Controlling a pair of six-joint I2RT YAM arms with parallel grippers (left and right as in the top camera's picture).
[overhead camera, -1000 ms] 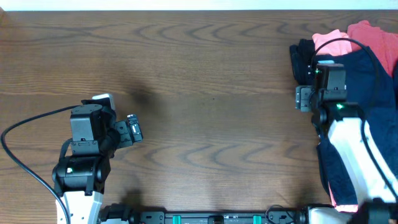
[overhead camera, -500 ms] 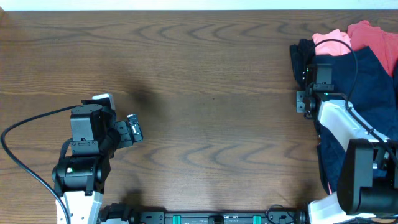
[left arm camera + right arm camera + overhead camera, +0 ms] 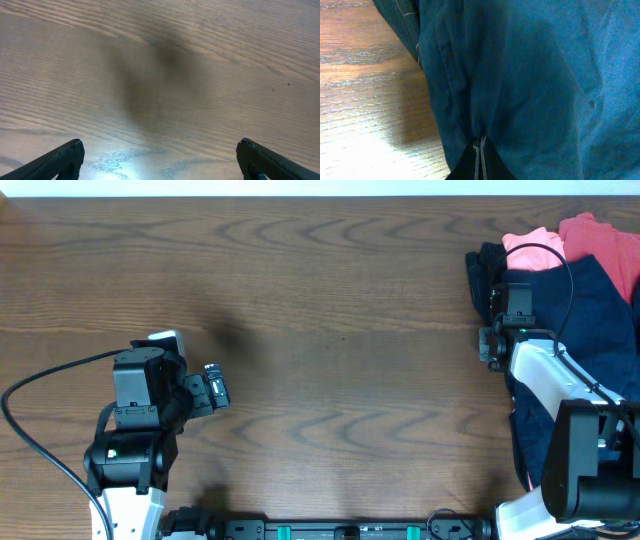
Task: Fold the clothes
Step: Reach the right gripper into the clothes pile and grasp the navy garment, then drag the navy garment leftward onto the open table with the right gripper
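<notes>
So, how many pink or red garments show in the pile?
2: a coral-pink one at the far right, a light pink one beside it; others may hide under the navy clothes.

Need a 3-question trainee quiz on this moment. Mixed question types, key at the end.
1. True or false: the left tool is open above bare table, touching no fabric.
2. The right tool is shut on a fold of fabric. Which piece? A) coral-pink garment B) navy garment C) white towel
3. Fill in: in the overhead view, the clothes pile lies on the ____ arm's side of the table.

Key: 1 true; 2 B; 3 right.
</notes>
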